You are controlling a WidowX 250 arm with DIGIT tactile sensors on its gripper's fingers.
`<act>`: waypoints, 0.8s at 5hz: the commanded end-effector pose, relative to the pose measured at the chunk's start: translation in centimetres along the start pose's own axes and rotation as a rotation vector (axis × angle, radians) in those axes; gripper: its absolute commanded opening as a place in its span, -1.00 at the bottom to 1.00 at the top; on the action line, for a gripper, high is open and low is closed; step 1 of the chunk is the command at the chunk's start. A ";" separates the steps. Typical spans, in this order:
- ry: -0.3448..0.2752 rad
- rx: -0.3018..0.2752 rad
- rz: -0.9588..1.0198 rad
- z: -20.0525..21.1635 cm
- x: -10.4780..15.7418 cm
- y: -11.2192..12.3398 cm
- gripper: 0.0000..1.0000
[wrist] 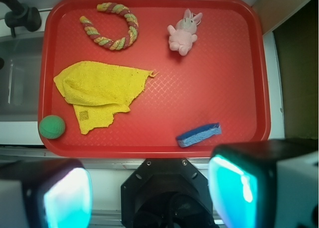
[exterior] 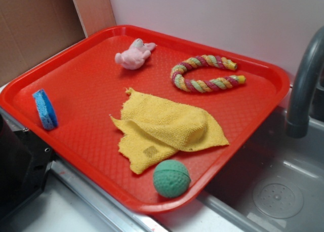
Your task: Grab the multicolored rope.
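Multicolored rope (wrist: pixel 113 27) lies U-shaped near tray (wrist: pixel 249 63) far corner, sink side, clear of pink plush bunny (wrist: pixel 183 33) and yellow cloth (wrist: pixel 97 91). Gripper (wrist: pixel 149 195) high over near edge, jaws wide apart, empty. Best: descend over curved bend, straddle 1 strand crosswise, close firmly.

no readable text, labels, brands, numbers or signs on anything

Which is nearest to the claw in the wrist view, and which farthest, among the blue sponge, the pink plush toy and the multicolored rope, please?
1. Blue sponge: near tray edge, just ahead of the claw.
2. Pink plush toy: far side, slightly right.
3. Multicolored rope: far left corner.
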State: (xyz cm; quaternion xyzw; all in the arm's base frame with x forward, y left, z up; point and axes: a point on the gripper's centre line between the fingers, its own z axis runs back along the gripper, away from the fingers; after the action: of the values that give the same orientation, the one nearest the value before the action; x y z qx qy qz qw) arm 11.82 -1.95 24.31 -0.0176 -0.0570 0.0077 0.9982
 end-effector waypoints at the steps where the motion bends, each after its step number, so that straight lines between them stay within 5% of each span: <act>1: 0.000 0.000 0.000 0.0 0.0 0.0 1.00; 2: -0.071 -0.065 0.254 -4.3 4.3 0.9 1.00; 4: -0.071 -0.065 0.254 -4.3 4.3 0.9 1.00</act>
State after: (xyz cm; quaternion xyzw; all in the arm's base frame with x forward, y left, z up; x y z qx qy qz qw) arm 16.18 -1.08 20.04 -0.0554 -0.0824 0.1331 0.9861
